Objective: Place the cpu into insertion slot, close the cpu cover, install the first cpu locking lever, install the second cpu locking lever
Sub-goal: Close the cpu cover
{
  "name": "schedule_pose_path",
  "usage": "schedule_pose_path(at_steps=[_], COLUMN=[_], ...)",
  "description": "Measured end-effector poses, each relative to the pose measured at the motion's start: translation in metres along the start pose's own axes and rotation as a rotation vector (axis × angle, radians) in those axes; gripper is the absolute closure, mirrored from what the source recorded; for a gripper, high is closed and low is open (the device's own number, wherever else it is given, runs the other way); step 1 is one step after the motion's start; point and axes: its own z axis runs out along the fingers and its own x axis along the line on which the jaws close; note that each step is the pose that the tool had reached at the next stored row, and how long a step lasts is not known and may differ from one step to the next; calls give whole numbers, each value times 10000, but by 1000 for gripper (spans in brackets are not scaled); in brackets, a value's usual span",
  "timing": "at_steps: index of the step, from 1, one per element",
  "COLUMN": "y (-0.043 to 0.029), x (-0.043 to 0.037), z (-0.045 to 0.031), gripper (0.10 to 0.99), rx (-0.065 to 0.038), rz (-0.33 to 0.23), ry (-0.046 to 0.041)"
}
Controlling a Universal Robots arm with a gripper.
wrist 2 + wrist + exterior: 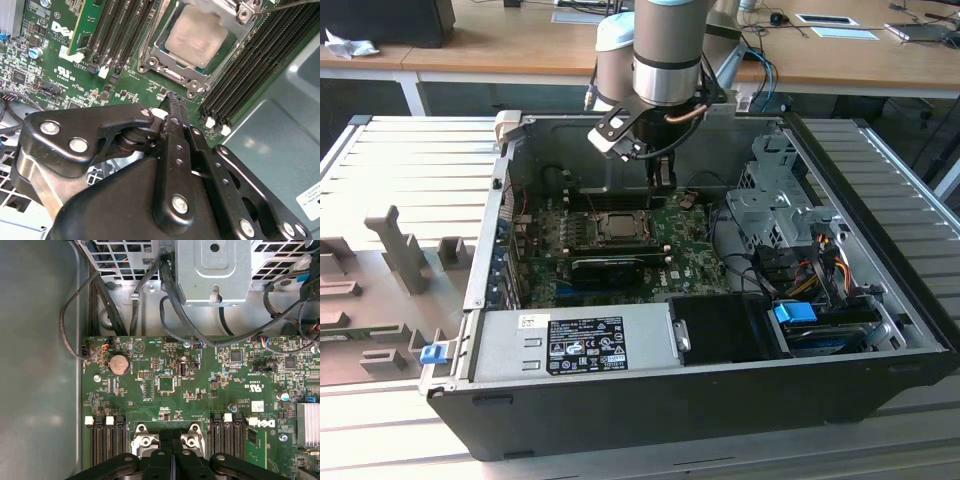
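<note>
**rigwatcher:** So, where's the cpu [197,36] relative to the tool [172,100]?

**benchrat:** It's sitting in the slot [172,77], pale face up, and the cover [159,44] looks to be lying flat around it. In the exterior view the cpu's at roughly 8 o'clock from the tool. Near, not touching. The tool hangs over bare board [165,385] just beside a corner of the slot.

**rigwatcher:** Holding anything?

**benchrat:** Nope. In both wrist views the fingers are pressed together with nothing between them.
</note>
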Motion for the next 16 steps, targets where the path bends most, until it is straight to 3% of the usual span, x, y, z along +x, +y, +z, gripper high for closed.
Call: schedule_pose_path(at_steps=[11,16], y=[-40,-115], x=[-1,-2], z=[2,24], gripper=[980,980], rx=[0,0], rz=[0,-1], ry=[-1,0])
